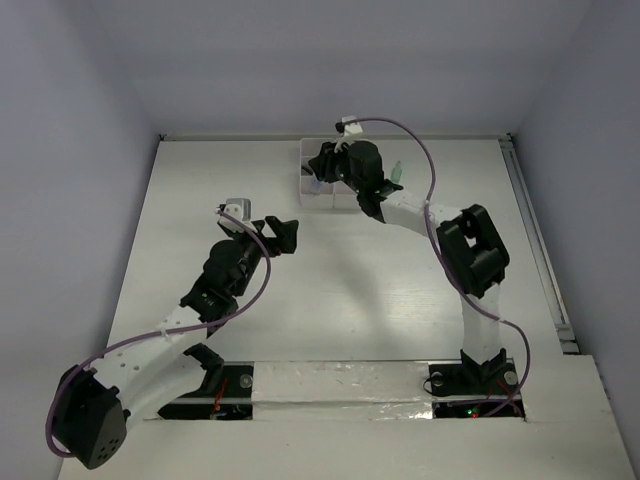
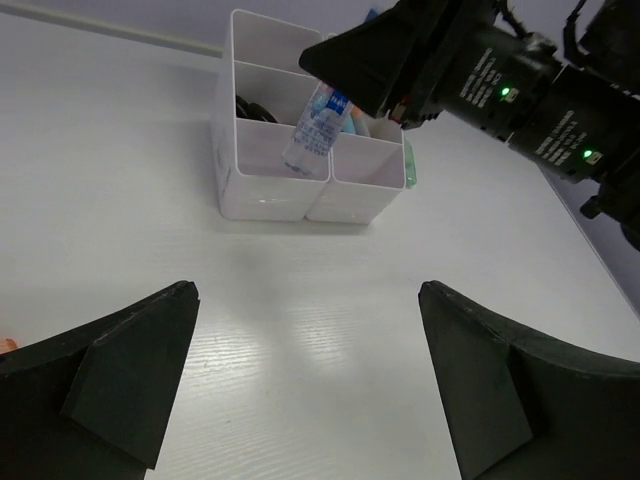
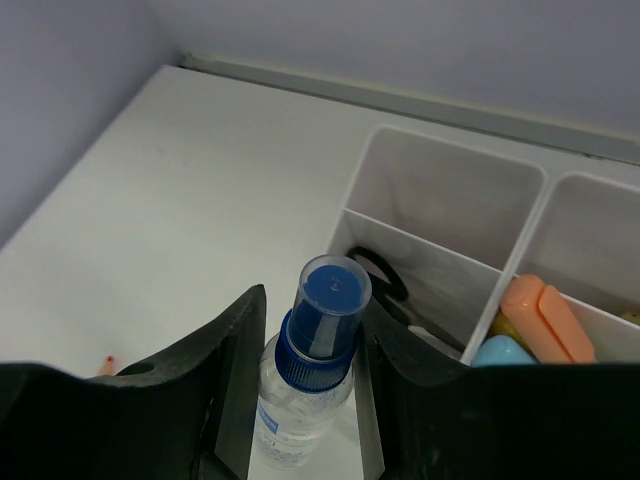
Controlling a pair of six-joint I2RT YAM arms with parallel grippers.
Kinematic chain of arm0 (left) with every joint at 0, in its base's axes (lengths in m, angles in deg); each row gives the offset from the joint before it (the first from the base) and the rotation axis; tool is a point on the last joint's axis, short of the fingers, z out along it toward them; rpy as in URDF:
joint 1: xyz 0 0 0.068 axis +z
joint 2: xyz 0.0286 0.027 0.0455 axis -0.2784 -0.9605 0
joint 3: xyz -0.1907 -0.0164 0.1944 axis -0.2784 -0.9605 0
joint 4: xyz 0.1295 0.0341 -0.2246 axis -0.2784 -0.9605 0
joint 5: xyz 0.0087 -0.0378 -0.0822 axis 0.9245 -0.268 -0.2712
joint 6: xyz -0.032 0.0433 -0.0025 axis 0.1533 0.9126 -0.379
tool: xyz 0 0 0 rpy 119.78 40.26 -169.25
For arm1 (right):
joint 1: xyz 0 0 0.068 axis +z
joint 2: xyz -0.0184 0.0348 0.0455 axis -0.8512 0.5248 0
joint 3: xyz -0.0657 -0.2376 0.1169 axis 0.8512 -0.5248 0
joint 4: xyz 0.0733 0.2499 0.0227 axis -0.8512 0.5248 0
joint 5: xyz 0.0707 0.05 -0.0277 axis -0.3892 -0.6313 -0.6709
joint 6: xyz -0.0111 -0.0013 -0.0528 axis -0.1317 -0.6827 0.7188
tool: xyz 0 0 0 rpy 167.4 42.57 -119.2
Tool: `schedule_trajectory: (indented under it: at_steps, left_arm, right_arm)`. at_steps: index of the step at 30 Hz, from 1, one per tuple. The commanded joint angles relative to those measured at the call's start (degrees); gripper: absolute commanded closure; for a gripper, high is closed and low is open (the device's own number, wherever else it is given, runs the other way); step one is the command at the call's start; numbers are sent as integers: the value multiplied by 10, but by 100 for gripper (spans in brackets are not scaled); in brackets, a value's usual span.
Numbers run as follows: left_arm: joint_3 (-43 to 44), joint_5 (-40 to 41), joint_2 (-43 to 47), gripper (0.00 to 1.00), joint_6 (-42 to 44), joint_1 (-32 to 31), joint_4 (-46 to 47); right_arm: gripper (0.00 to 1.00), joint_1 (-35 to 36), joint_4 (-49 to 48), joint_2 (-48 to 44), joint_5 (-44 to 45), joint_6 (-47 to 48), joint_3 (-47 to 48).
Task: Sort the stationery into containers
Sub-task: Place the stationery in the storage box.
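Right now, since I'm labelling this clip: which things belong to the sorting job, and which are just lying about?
Job: spray bottle, clamped in right gripper; white organizer; orange item inside it.
Lying about: purple cable; shiny strip at near edge.

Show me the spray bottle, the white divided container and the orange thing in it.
spray bottle (image 3: 333, 288), right wrist view, on its blue cap.
white divided container (image 2: 270, 195), left wrist view, on its front wall.
orange thing (image 3: 545, 315), right wrist view, on its upper side.
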Motion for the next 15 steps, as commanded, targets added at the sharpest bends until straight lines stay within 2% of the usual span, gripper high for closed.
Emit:
schedule_trajectory:
  at_steps: [1,15]
  left_arm:
    - [-8,16,7,9,18,-1,30]
    - [-18,15,-8,8,20,-1,49]
  right_arm:
    - [100,-2,-84,8,62,64,34]
    - [100,-2,-158,59,94,128,32]
